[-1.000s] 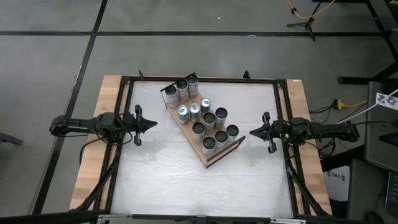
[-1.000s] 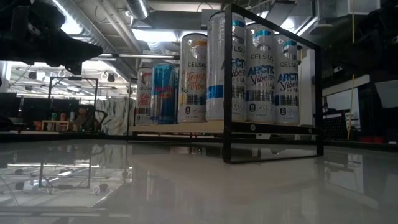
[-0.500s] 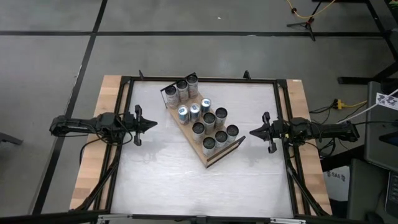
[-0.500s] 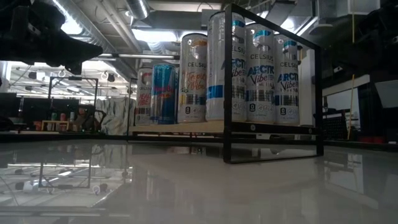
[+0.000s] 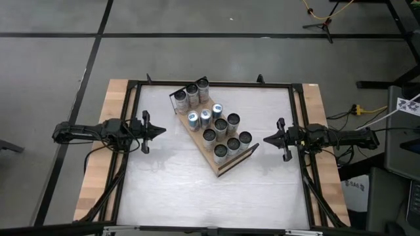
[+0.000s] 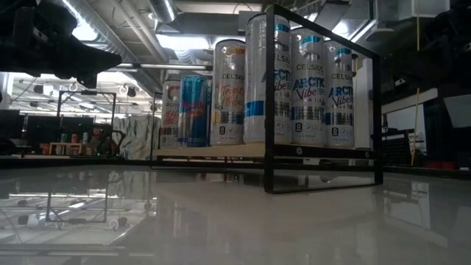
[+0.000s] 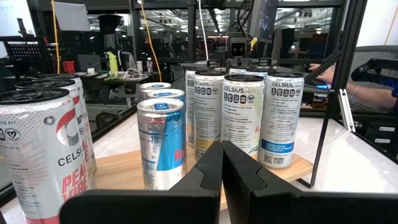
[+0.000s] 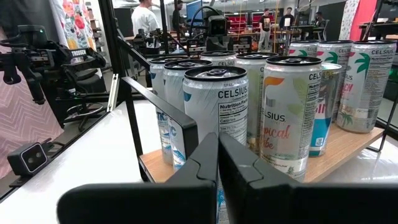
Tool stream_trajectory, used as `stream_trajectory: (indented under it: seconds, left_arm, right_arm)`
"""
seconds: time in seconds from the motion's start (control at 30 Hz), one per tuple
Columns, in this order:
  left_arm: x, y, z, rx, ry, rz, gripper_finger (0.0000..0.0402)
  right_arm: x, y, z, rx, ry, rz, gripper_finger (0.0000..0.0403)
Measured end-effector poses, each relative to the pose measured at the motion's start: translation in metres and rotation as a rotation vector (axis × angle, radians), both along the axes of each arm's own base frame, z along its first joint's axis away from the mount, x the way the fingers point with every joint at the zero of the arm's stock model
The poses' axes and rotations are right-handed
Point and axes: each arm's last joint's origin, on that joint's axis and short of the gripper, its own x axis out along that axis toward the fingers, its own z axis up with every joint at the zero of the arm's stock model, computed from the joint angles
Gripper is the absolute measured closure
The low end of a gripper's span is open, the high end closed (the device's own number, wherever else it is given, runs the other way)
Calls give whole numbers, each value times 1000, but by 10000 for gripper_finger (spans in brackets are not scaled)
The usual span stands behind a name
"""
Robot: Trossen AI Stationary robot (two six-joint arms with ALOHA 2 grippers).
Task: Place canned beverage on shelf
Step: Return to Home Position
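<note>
Grippers first. Left gripper [image 5: 159, 130] sits at the left side of the white bench [image 5: 170, 190]. It is pinched tight w/ nothing in it. In its wrist view the two dark fingers [image 7: 205, 171] press flat on each other. Right gripper [image 5: 266, 139] sits at the right side, also pinched tight & holding nothing; its fingers [image 8: 200, 165] touch too. Both point in at the middle, & both are well apart from the cans.

Between them lies the long light-brown wooden shelf [image 5: 230, 162] w/ thin black wire rails at its short ends. It lies flat on the bench, turned slantwise. Seen from above it runs from upper left to lower right.

Tall drink cans stand upright on the shelf in rows of 3, close side by side. From above:
- the upper-left end has 3 dark-top cans [image 5: 192, 92]
- next come 3 blue-top cans [image 5: 205, 116]
- the rest are dark-top cans [image 5: 221, 124], down to the lower-right rail

Low view, from bench height:
- white-and-blue cans [image 6: 309, 85] stand right behind the black rail [image 6: 268, 169]
- a white-orange can [image 6: 229, 92] is beside them
- a blue-and-silver can [image 6: 193, 110] is farther back

Left wrist view: a blue-and-silver can is closest to the fingers, w/ a white-and-red can [image 7: 38, 155] at the side.

Far off in the room, a person [image 8: 147, 18] stands.
</note>
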Motion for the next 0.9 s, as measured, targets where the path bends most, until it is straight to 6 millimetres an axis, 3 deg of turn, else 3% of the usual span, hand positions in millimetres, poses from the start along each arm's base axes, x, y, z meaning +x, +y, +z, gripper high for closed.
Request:
stream_trajectory:
  seconds: [0.9]
  left_arm:
    - [0,0,0,0,0,0,400]
  right_arm:
    - [0,0,0,-20,-2,-9,393]
